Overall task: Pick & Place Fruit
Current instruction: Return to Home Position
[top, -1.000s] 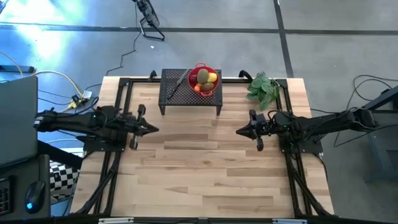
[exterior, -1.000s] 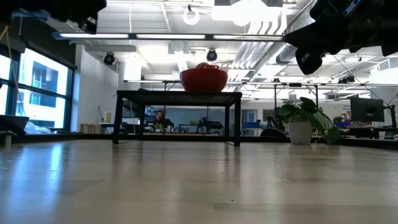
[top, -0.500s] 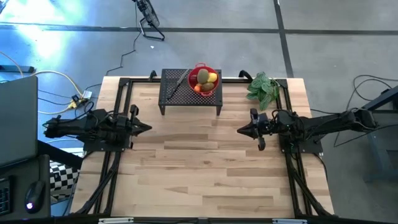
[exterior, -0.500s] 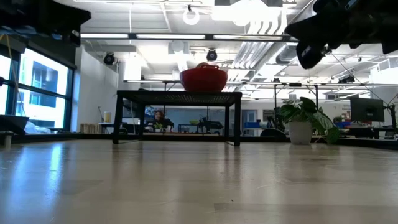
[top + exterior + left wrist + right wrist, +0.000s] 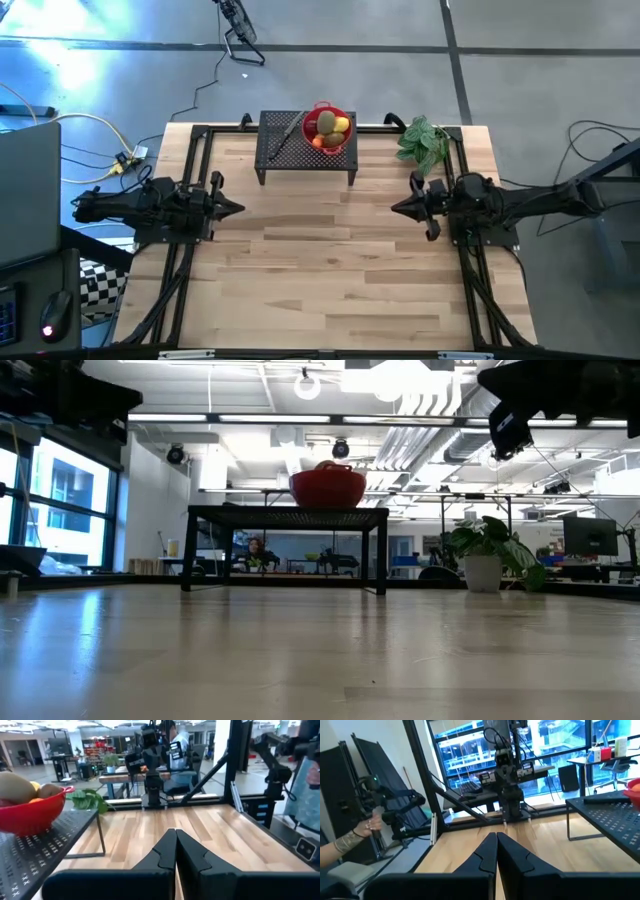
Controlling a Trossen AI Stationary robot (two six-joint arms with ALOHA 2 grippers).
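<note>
Sorting done: the fruit (image 5: 328,125) sits piled in the red colander (image 5: 327,490) on the black mesh shelf (image 5: 283,152) at the table's far edge. A slim knife (image 5: 291,132) lies beside the colander on the same shelf, and a leafy plant (image 5: 421,143) stands just off the shelf's right end. Both arms sit high and level at opposite sides of the table (image 5: 320,270). The left gripper (image 5: 236,208) and right gripper (image 5: 397,209) point at each other, well apart, each with its 2 fingers (image 5: 164,856) pressed together on nothing. The picking appears finished and the step in hand looks like the return to rest. The next move likely calls only for each arm to fold back to its base, clear of the shelf.
</note>
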